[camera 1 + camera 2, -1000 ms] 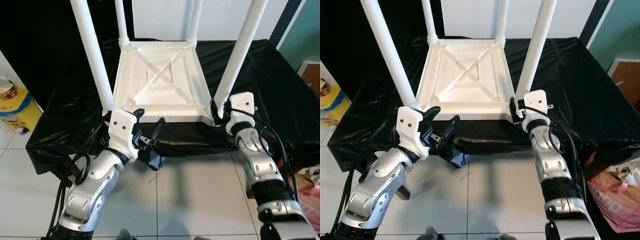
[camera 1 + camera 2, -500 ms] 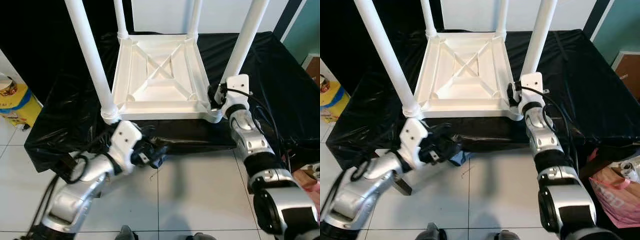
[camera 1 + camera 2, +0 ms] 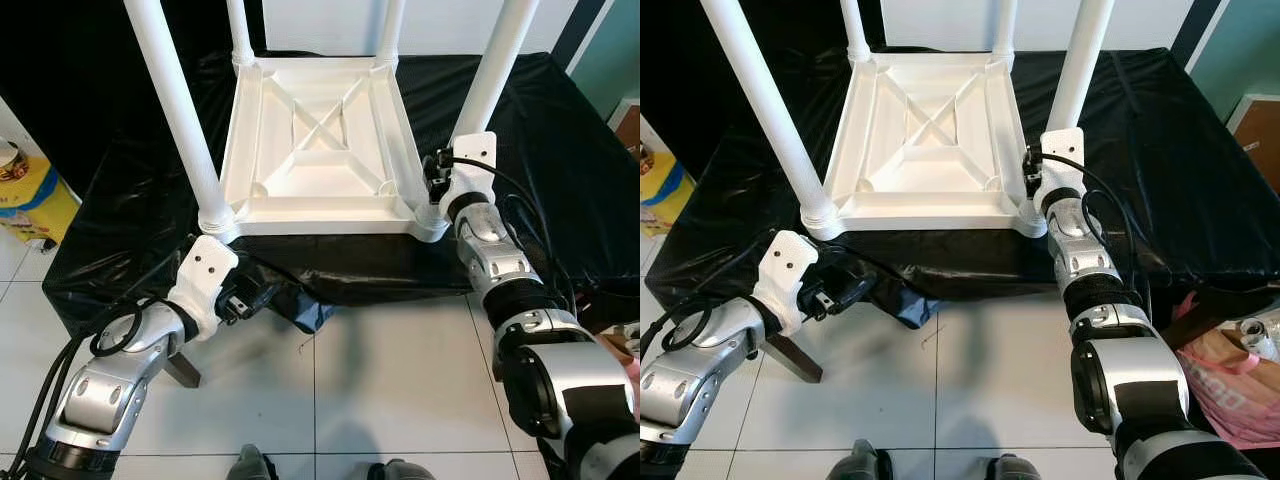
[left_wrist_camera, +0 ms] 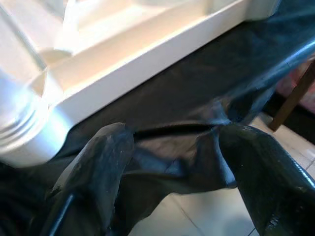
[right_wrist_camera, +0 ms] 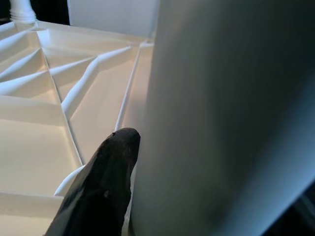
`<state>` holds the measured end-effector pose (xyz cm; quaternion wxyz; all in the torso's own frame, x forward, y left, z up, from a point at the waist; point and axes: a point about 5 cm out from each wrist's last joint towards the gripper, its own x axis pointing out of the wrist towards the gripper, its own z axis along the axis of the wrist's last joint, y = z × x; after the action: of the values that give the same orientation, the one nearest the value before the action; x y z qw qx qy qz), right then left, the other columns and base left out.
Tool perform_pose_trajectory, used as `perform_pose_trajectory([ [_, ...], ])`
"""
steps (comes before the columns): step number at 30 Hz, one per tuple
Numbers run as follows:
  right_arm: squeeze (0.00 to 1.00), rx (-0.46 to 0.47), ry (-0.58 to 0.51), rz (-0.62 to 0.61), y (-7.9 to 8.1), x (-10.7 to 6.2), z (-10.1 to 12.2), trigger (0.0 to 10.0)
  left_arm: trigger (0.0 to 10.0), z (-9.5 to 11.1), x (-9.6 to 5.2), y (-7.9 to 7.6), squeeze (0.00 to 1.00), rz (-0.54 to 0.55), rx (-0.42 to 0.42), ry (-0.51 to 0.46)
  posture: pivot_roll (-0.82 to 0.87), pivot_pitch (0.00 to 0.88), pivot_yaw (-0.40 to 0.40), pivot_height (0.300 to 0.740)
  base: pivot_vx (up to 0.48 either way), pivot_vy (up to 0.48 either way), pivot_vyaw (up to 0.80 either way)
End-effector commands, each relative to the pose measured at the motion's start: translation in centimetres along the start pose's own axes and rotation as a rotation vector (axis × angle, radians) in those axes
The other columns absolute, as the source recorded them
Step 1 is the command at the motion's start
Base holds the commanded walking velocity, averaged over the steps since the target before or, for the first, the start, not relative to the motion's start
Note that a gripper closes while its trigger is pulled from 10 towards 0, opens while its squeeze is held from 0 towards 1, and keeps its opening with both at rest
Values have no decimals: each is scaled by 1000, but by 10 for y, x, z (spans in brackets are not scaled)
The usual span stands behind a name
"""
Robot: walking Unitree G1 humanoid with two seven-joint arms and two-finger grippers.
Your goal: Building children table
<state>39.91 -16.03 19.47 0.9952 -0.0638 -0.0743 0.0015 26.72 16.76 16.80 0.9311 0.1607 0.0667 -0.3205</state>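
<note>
The white children's table [image 3: 320, 140] is seen lying upside down on a surface draped in black plastic sheeting [image 3: 560, 170], with its four legs pointing upward. The right gripper [image 3: 436, 190] is positioned at the base of the near right leg [image 3: 490, 70], where that leg meets the corner of the tabletop; one black finger [image 5: 103, 191] is seen pressed against the leg, so the leg is judged to be clasped between the fingers, although the second finger is hidden. The left gripper [image 3: 262, 296] is held below and in front of the near left leg [image 3: 180, 120], apart from it, with its fingers spread and nothing held; hanging sheeting lies between and beyond them, and the table's front edge is ahead of and above it. The step in hand is judged to be the seating or tightening of the near right leg in its socket. The next move would call for this leg to be turned or pressed home while the tabletop is steadied. A yellow-and-blue container [image 3: 25, 195] stands on the tiled floor [image 3: 390, 390], well off to the left gripper's outer side.
</note>
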Motion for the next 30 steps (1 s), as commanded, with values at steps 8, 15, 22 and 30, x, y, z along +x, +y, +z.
perform_pose_trajectory([
  [8,0,12,12,-1,4,2,-3,10000,10000,-11,1,24,0,154,-8,95,105,182,-27,740,0,0,0],
  [15,0,15,-91,-7,3,12,27,10000,10000,-8,2,28,0,180,-8,90,102,186,-33,740,0,0,0],
  [22,0,9,-192,0,3,17,52,10000,10000,-7,3,28,0,180,-9,87,100,187,-35,740,0,0,0],
  [30,0,0,-244,-3,2,18,64,10000,10000,-6,4,30,0,183,-10,81,99,186,-38,740,0,0,0],
])
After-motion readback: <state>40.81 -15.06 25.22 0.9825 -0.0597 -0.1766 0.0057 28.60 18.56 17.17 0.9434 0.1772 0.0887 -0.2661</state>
